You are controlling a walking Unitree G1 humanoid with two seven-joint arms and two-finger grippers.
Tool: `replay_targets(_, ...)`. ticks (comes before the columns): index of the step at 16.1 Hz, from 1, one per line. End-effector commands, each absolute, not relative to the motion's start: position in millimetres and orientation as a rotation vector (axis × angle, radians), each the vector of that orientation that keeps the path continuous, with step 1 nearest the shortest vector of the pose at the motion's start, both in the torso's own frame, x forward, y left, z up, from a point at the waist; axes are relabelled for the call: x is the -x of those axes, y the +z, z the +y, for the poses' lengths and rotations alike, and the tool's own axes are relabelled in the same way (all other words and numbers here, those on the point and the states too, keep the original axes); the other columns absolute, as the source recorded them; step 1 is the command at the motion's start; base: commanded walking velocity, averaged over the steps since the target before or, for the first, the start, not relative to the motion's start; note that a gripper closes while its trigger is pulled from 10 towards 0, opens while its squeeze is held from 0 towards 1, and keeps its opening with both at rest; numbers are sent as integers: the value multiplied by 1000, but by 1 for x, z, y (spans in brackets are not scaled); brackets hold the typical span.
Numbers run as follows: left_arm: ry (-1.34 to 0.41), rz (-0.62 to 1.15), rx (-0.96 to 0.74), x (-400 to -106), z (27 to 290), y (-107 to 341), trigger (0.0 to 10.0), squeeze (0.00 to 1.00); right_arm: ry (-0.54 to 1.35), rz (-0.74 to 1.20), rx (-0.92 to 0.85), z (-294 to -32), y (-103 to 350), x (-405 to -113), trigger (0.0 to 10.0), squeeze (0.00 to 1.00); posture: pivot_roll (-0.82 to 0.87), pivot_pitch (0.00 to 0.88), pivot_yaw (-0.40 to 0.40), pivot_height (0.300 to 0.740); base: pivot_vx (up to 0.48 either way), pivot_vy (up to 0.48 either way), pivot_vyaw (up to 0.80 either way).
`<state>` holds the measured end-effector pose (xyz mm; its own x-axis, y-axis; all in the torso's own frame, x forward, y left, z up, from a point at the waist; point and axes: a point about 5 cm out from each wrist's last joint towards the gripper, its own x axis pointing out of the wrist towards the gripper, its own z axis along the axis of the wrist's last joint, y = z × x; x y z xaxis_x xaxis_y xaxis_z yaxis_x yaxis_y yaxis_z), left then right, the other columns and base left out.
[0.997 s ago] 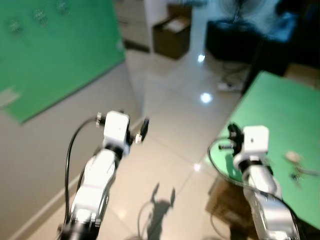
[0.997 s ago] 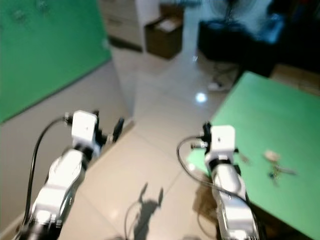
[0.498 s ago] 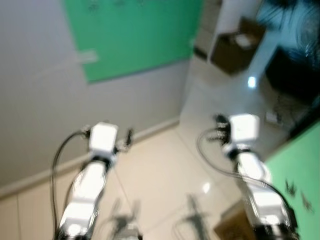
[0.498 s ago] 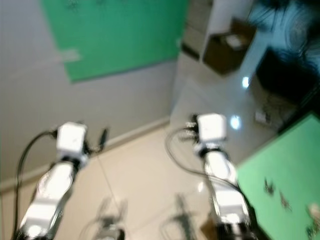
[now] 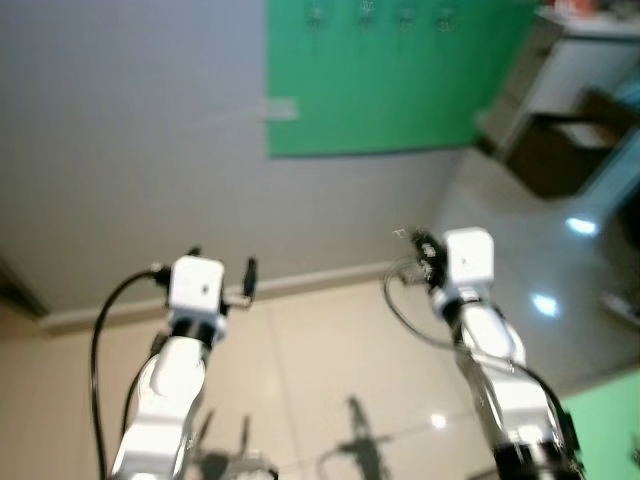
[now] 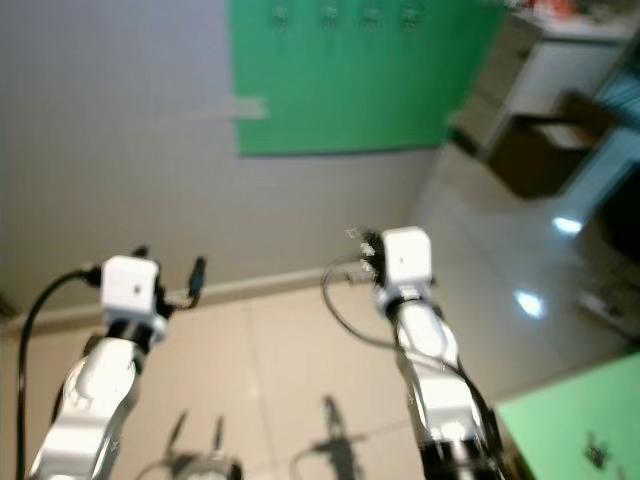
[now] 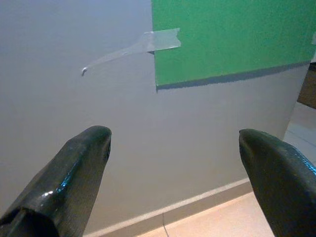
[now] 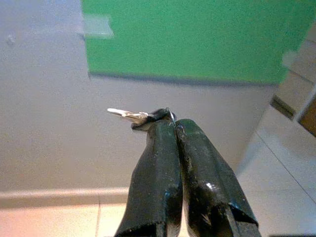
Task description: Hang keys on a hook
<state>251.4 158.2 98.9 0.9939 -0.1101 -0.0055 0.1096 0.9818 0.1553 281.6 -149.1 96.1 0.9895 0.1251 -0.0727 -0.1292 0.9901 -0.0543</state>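
right gripper [image 8: 173, 123] clamped on the keys [image 8: 132, 115], which poke out sideways at the fingertips, held up in front of the grey wall [image 5: 130, 120] below the green board [image 5: 390, 80]. hooks [image 5: 405, 17] along board's top edge. left gripper [image 7: 173, 143] spread wide, holding nothing.

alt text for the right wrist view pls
The right end effector, its two black fingers pressed together, pinches a silver key at its tips. Behind it is a grey wall with a taped-up green sheet and tiled floor below.

Grey wall [image 5: 120, 150], glossy tiled floor [image 5: 330, 360]
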Motion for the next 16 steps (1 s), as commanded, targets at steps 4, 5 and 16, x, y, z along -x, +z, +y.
replay_targets(4,-153,-6,-153,-260,150,103,10000,0,63,60,67,-162,97,-271,10000,0,-70,78,-45,740,353,0,0)
replay_targets(5,-151,-5,-144,-260,150,103,10000,0,61,59,67,-163,97,-271,10000,0,-70,78,-45,740,352,0,0)
replay_targets(16,-129,-13,-131,-262,153,103,10000,0,125,28,121,-155,101,-283,10000,0,-64,6,-36,740,350,0,124)
